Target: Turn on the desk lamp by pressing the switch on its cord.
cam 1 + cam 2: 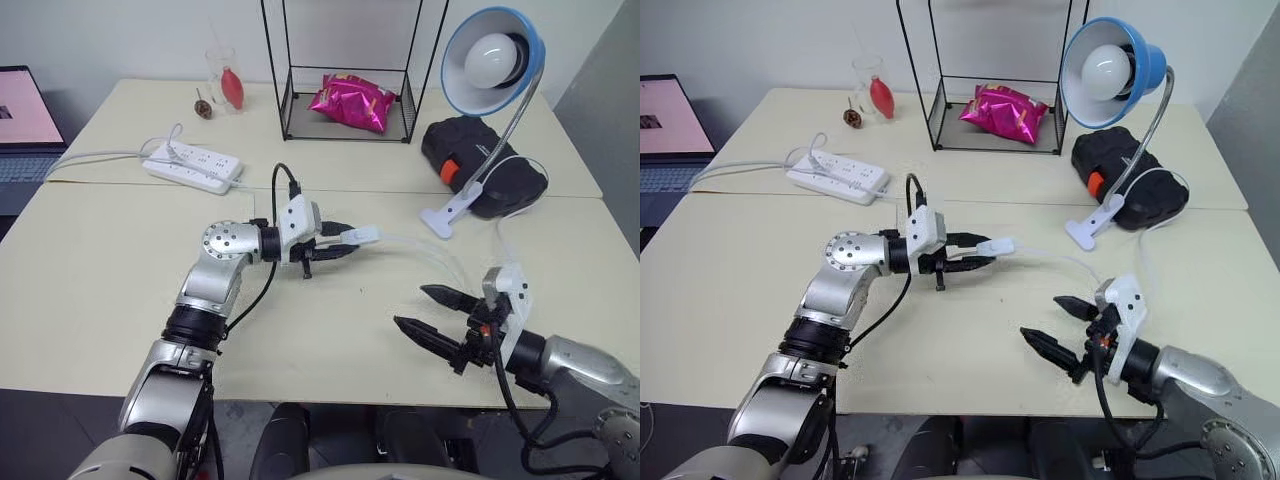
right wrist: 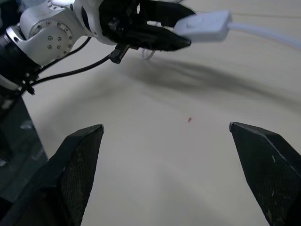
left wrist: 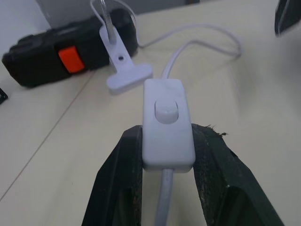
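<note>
Switch (image 3: 167,123) clamped between left jaws, rocker exposed

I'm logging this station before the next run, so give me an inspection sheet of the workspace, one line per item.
Surface: two cream tables pushed together.
Job's things: desk lamp unlit, clamp base lying on the table; switch lifted off the table.
Clutter: black case, pink snack bag inside a wire rack, glass.
Grippers: left gripper shut on the switch; right gripper open, holding nothing.
Cables: cord runs from the switch toward the lamp; power strip with its own cable.
Surroundings: laptop at the left edge.
</note>
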Controlling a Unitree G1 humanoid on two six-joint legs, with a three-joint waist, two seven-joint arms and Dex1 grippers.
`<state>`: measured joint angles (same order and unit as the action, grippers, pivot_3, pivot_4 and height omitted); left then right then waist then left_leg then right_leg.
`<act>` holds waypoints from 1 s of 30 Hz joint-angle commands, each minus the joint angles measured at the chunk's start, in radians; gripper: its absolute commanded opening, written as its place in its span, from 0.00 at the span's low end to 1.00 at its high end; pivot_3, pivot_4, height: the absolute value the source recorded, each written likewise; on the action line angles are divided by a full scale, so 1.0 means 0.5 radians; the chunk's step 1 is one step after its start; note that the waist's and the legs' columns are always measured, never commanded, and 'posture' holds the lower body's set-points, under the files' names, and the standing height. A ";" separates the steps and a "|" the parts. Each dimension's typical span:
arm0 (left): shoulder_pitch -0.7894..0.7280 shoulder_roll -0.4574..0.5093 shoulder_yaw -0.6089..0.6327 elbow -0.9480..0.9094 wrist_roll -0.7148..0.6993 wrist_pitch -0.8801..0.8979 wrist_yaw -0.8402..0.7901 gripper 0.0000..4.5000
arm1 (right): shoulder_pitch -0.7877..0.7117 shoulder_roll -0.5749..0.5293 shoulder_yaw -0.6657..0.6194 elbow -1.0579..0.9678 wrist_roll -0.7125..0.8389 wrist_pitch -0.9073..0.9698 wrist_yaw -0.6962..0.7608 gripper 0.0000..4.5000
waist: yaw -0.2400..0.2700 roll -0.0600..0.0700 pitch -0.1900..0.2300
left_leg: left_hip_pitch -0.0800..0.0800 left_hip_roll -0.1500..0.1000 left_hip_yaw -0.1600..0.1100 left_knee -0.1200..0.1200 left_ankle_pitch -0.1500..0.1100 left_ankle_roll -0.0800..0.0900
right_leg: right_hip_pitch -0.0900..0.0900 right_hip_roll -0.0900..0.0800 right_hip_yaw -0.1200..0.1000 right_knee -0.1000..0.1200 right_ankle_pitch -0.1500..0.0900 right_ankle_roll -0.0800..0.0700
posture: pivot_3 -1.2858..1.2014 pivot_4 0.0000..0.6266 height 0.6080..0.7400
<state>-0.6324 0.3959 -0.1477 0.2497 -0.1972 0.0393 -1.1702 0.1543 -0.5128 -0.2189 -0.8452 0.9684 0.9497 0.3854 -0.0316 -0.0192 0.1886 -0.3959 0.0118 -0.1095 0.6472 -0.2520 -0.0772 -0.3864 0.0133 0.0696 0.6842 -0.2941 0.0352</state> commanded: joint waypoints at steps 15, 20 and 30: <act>0.083 0.158 0.026 -0.305 -0.215 0.197 -0.109 0.25 | -0.508 0.721 0.165 0.576 0.849 -0.162 -0.935 1.00 | -0.011 0.001 -0.001 | 0.005 0.001 0.002 -0.002 0.001 0.001 | -0.003 0.002 0.003 0.009 -0.002 -0.002 | 0.52 0.24 1.00; 0.105 0.149 0.044 -0.322 -0.234 0.234 -0.062 0.25 | -0.593 0.801 0.246 0.671 0.904 -0.201 -0.999 1.00 | -0.015 0.001 -0.001 | 0.004 0.001 0.002 -0.003 0.001 0.001 | -0.004 0.002 0.002 0.010 -0.001 -0.002 | 0.52 0.24 1.00; 0.085 0.166 0.072 -0.468 -0.372 0.574 0.008 0.25 | -0.668 0.855 0.341 0.775 0.832 -0.284 -0.983 1.00 | -0.025 0.001 -0.001 | 0.004 0.001 0.002 -0.003 0.001 0.001 | -0.005 0.002 0.002 0.010 -0.001 -0.002 | 0.52 0.24 1.00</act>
<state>-0.5754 0.4699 -0.1290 0.0589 -0.3578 0.3164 -1.1694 -0.1721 -0.0907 -0.0539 -0.4444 1.3858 0.8275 -0.1144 -0.0440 -0.0185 0.1882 -0.3941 0.0124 -0.1089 0.6458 -0.2516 -0.0767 -0.3887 0.0143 0.0705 0.6895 -0.2949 0.0340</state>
